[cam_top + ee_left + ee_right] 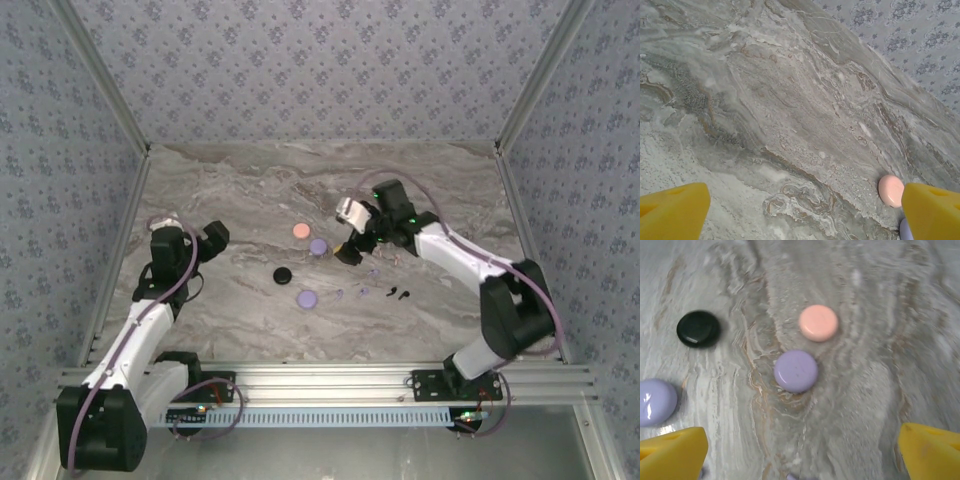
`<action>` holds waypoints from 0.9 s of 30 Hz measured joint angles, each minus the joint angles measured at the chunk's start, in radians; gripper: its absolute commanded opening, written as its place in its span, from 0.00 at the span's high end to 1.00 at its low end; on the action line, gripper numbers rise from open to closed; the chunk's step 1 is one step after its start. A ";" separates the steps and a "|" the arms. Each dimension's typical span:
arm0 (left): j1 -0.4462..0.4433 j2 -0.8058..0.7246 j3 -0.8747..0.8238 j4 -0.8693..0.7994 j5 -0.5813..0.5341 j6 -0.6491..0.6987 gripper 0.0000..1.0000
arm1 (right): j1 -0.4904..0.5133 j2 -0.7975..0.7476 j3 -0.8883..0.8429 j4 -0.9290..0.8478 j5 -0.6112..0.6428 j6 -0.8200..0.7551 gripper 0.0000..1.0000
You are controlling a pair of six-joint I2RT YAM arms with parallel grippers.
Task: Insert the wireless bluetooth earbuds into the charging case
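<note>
Four round disc-shaped charging cases lie closed mid-table: pink (301,231), purple (318,246), black (283,274) and a second purple one (307,298). The earbuds are scattered to their right: a black pair (398,294) and pale purple ones (374,270) (339,293). My right gripper (351,248) hovers open just right of the purple case (796,371), its yellow fingers (672,452) wide apart over bare marble. A pale purple earbud (798,477) peeks in at the bottom edge. My left gripper (210,238) stands open at the left, aimed at bare marble.
The marble table (250,190) is walled by patterned panels at the back and on both sides. An aluminium rail (320,380) carries the arm bases along the near edge. Bare marble lies between the left gripper and the cases.
</note>
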 measured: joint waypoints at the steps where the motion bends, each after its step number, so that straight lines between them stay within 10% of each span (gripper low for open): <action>1: 0.000 0.000 0.000 -0.001 0.000 -0.004 0.02 | 0.013 0.039 0.042 -0.029 0.002 -0.043 0.00; 17: -0.011 0.000 0.000 -0.028 -0.029 -0.021 0.01 | 0.111 0.505 0.457 -0.288 0.117 -0.378 0.01; 27: -0.014 0.000 0.000 -0.046 -0.047 -0.021 0.01 | 0.113 0.610 0.561 -0.375 0.132 -0.384 0.28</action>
